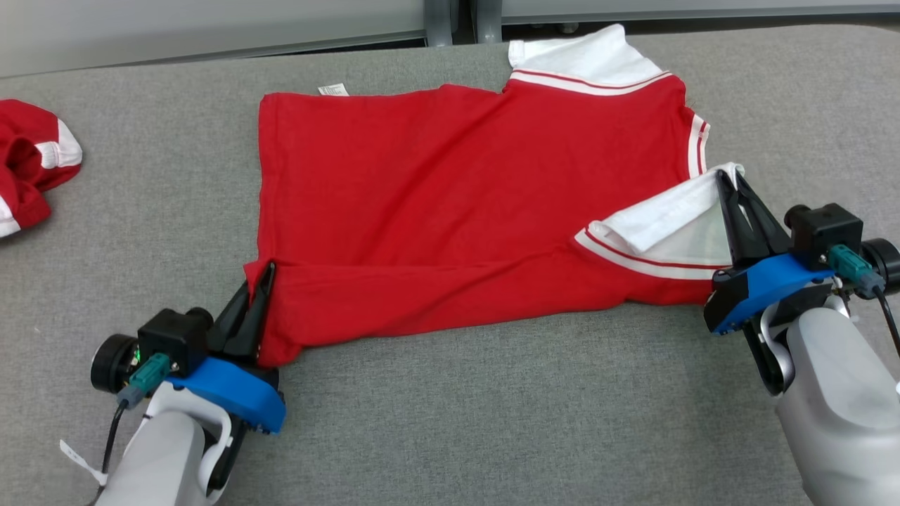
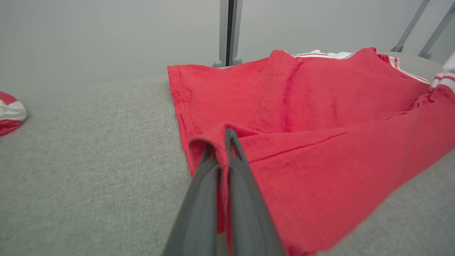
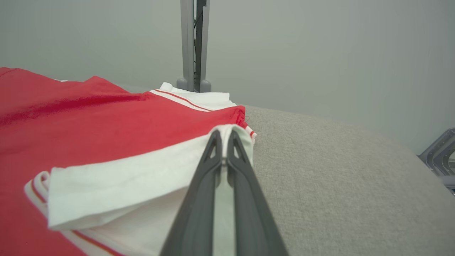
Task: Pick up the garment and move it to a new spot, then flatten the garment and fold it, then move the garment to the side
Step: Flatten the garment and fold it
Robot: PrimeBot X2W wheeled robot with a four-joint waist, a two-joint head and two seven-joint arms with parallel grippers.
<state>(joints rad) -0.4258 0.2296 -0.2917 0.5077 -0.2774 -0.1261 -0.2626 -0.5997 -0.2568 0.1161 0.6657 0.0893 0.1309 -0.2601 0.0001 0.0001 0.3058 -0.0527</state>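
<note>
Red garment (image 1: pixel 457 204) clamped by low-lying left gripper (image 1: pixel 266 272) and right gripper (image 1: pixel 725 177).

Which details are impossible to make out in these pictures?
Head view: the print on the white label is too small to read.
Head view: the left edge cuts off the second red garment.
Left wrist view: a fold of the red shirt hides one fingertip of the left tool.

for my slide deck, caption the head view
Left claw and right claw pinch the red shirt on a grey surface.
</note>
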